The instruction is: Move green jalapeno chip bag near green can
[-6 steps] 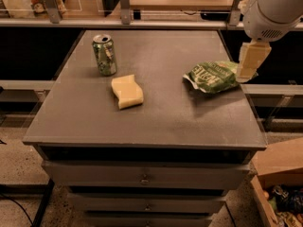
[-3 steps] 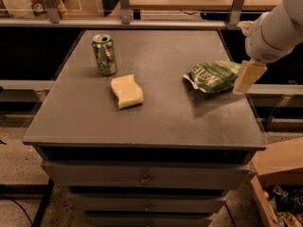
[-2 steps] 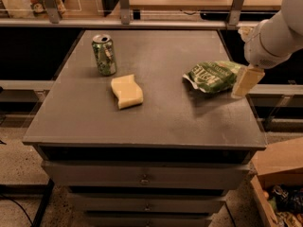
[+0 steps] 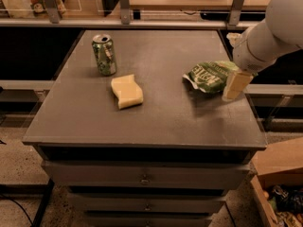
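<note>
The green jalapeno chip bag [image 4: 208, 76] lies flat on the right side of the grey cabinet top [image 4: 156, 112]. The green can [image 4: 104, 54] stands upright at the back left, far from the bag. My gripper [image 4: 235, 86] hangs from the white arm [image 4: 272, 27] at the bag's right edge, its pale finger still above the surface beside the bag. The bag's right end is partly hidden behind the gripper.
A pale yellow wavy sponge block [image 4: 126, 91] lies between the can and the bag. The cabinet has drawers [image 4: 144, 178] below. A cardboard box [image 4: 279, 183] stands on the floor at the lower right. A shelf rail [image 4: 142, 20] runs behind the cabinet.
My gripper has come down and slightly toward the camera along the bag's right edge. The bag, can and sponge have not moved.
</note>
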Robot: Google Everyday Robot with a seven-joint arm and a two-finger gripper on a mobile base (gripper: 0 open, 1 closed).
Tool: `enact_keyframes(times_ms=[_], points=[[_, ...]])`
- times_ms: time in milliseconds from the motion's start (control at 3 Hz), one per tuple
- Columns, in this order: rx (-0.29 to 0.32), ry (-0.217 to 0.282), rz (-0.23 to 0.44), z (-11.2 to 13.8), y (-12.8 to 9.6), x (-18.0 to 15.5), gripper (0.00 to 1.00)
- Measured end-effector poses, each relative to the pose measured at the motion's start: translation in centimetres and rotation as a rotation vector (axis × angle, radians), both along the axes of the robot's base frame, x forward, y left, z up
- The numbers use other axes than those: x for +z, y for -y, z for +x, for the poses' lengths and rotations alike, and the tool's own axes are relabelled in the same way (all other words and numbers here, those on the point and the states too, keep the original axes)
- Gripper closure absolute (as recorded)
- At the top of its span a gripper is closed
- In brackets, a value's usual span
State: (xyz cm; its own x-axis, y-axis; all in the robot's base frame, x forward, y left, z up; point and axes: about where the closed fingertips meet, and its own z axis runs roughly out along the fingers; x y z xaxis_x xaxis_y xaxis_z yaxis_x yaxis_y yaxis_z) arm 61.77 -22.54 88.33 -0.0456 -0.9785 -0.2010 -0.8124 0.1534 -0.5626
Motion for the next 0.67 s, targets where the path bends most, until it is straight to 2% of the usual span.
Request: enact_keyframes(times_ms=[333,667], points=[[0.02,-0.022,-0.006,0.21,-0.63,-1.29,0.0],[0.043,-0.035,0.01,0.2,-1.28,-1.96,0.17]])
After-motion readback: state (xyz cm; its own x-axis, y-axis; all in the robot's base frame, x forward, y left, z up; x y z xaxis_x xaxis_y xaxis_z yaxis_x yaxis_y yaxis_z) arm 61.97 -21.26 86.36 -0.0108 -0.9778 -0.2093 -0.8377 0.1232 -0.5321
